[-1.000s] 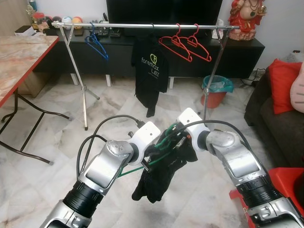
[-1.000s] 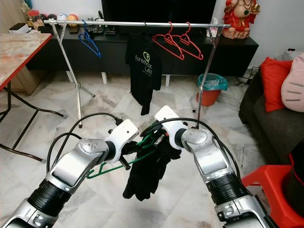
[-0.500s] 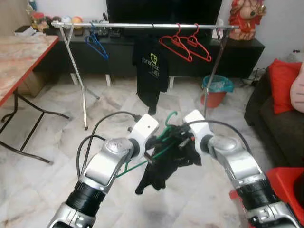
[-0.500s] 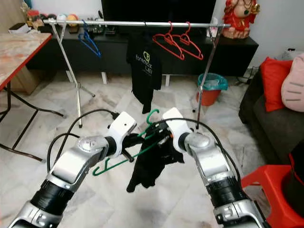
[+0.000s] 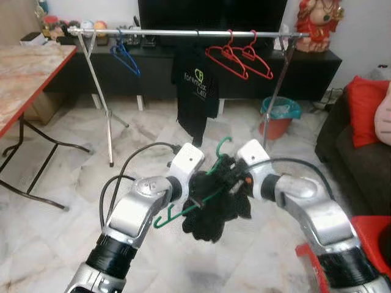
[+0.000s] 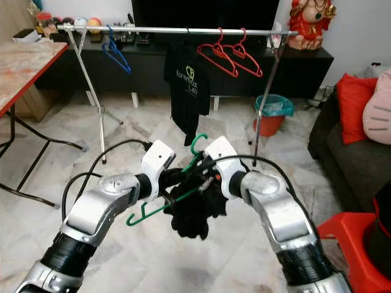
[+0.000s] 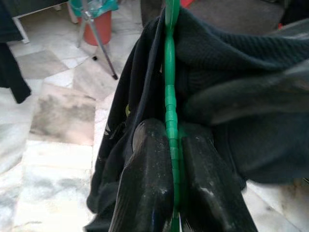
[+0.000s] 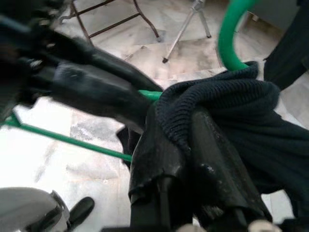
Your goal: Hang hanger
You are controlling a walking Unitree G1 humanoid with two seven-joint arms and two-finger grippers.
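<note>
Green hanger: carried in mid-air before the robot, above the marble floor, draped with a dark garment; hook upward.
Left pincer: fingers clamped on the hanger's green bar.
Right pincer: clamped on the garment's knitted fold near the hook.
Clothes rail: well beyond, carrying a blue hanger, a black T-shirt and two red hangers.

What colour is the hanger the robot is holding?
Green; the thin plastic hanger shows best in the left wrist view, pinched in the left hand.
</note>
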